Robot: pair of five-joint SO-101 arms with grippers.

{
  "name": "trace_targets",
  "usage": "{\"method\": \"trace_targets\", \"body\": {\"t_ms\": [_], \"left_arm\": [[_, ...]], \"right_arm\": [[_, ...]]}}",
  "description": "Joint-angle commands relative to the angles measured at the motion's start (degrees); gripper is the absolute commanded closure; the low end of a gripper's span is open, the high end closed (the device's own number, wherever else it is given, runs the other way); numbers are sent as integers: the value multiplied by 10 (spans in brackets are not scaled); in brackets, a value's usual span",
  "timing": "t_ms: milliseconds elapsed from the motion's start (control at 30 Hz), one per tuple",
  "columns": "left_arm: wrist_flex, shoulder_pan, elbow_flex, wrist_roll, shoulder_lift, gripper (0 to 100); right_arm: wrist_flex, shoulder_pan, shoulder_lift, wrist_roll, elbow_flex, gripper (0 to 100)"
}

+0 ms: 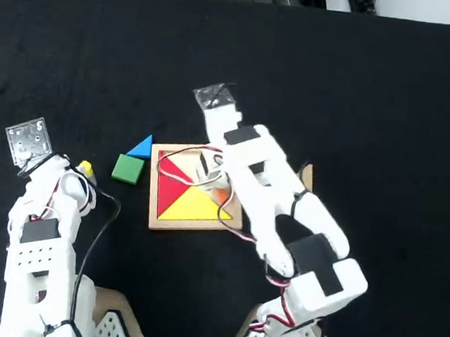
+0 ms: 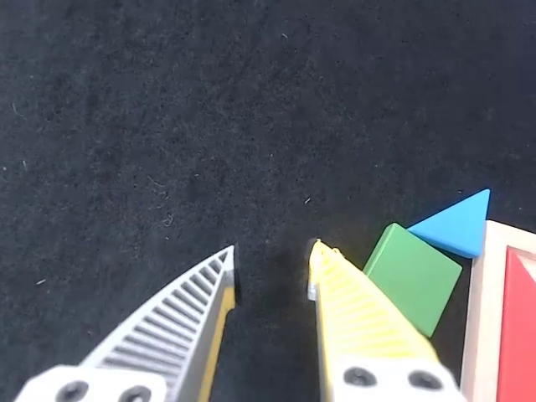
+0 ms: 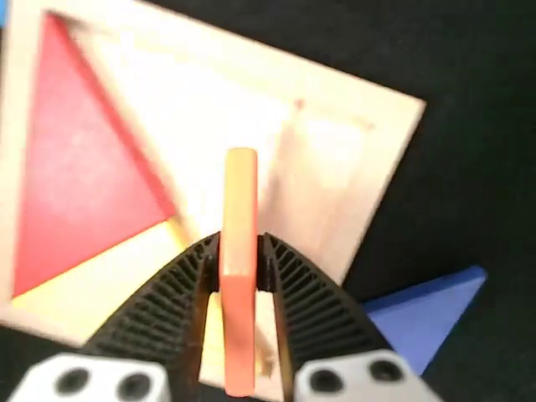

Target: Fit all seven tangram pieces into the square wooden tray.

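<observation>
High view | left gripper [image 2: 273,253] partly open, empty, over cloth [image 1: 335,83] just left of green square [image 1: 127,169], blue triangle [image 1: 141,147] | tray [image 1: 154,198] holds red triangle [image 1: 171,172], yellow triangle [image 1: 188,206] | right gripper [image 3: 239,251] clamps orange piece [image 3: 239,188] edge-up above tray's bare part, probably to drop it in
</observation>
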Motion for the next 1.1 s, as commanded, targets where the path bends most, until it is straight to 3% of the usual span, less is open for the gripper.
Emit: {"method": "trace_targets", "body": {"t_ms": [0, 433, 667, 1067], "left_arm": [[-12, 8, -5, 1, -10, 848], [-12, 8, -6, 1, -10, 848], [-12, 8, -6, 1, -10, 848], [-12, 8, -7, 1, -10, 848]], "right_arm": [[-18, 19, -1, -5, 0, 987], [-2, -18, 0, -4, 7, 983], [-2, -20, -1, -2, 18, 813], [19, -17, -57, 27, 19, 825]]}}
